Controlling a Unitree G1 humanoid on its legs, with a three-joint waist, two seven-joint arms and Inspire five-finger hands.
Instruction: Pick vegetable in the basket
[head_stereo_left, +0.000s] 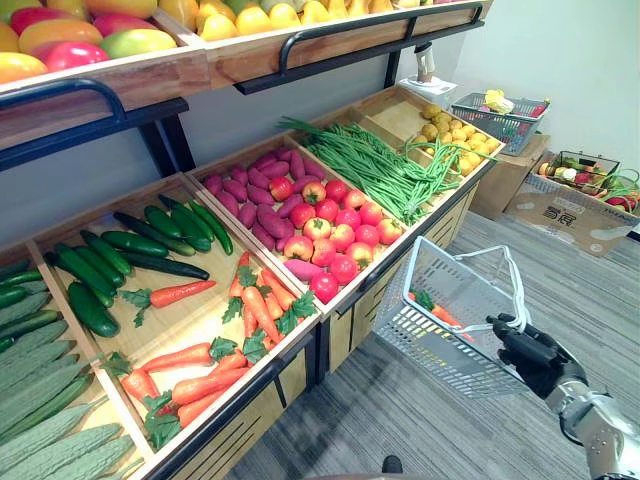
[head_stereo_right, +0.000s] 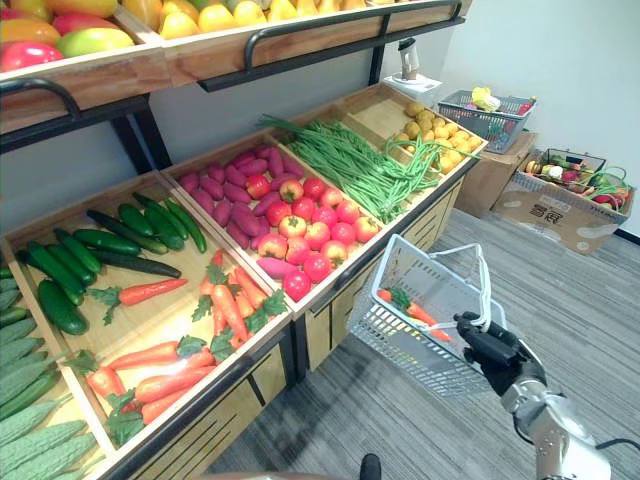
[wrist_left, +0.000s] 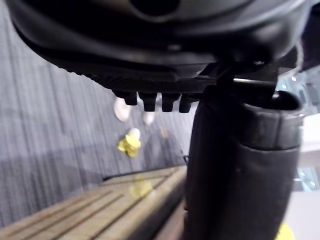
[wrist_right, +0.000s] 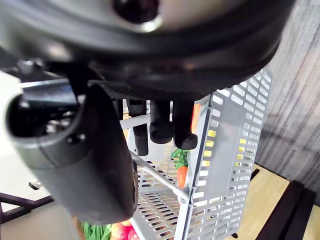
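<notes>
carrot: orange, leafy green top, lying on the bottom of the grey mesh basket | right hand: clenched round the basket's pale handle, basket tilted, just beside the wooden stand | left hand: state cannot be told

Head eyes look down, sharing basket, wrist views close

This is a grocery shop's produce section. Slanted wooden display bins hold sorted cucumbers, carrots, purple sweet potatoes, red fruit and green beans, with mangoes on a shelf above. A grey shopping basket hangs in the aisle, and another basket sits at the stand's far end.
</notes>
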